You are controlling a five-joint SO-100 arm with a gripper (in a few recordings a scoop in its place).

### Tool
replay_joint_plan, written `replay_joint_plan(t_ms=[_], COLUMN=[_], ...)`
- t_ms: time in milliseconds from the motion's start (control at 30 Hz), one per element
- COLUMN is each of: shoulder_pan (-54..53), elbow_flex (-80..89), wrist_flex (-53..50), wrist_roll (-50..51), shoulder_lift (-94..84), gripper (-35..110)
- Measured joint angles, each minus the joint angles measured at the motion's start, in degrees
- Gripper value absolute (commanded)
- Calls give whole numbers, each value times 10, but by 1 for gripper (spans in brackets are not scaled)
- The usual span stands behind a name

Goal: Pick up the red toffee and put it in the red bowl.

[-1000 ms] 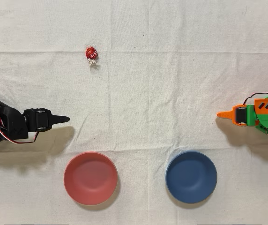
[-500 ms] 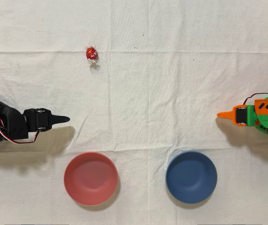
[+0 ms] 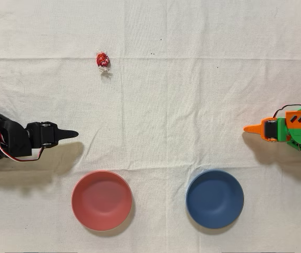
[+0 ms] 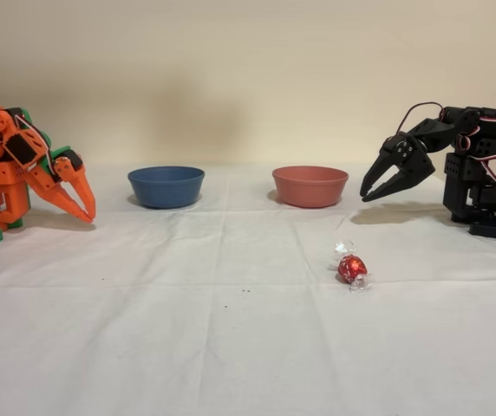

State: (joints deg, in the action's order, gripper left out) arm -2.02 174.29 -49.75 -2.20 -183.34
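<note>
The red toffee (image 3: pixel 102 60) lies alone on the white cloth, in the upper left of the overhead view; in the fixed view the toffee (image 4: pixel 352 268) sits in front of the bowls, with its clear twisted ends showing. The red bowl (image 3: pixel 101 200) stands empty at the lower left of the overhead view, and the same bowl (image 4: pixel 310 191) is right of centre in the fixed view. My black gripper (image 3: pixel 74 134) hangs above the cloth at the left edge, between toffee and bowl. The gripper (image 4: pixel 368 196) points down, shut, holding nothing.
A dark blue bowl (image 3: pixel 214 198) stands empty beside the red one, also seen as the blue bowl (image 4: pixel 166 186) left of centre. The idle orange arm (image 3: pixel 284 129) rests at the opposite edge. A white cloth (image 3: pixel 192 95) covers the table.
</note>
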Motion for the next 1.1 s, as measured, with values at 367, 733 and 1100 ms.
replay_joint_plan(t_ms=[367,733,1100], shoulder_pan=[0,0,-1], elbow_flex=[0,0,0], wrist_flex=[0,0,5], wrist_roll=[0,-25,-131], shoulder_lift=[0,0,0], gripper=[1,1,1])
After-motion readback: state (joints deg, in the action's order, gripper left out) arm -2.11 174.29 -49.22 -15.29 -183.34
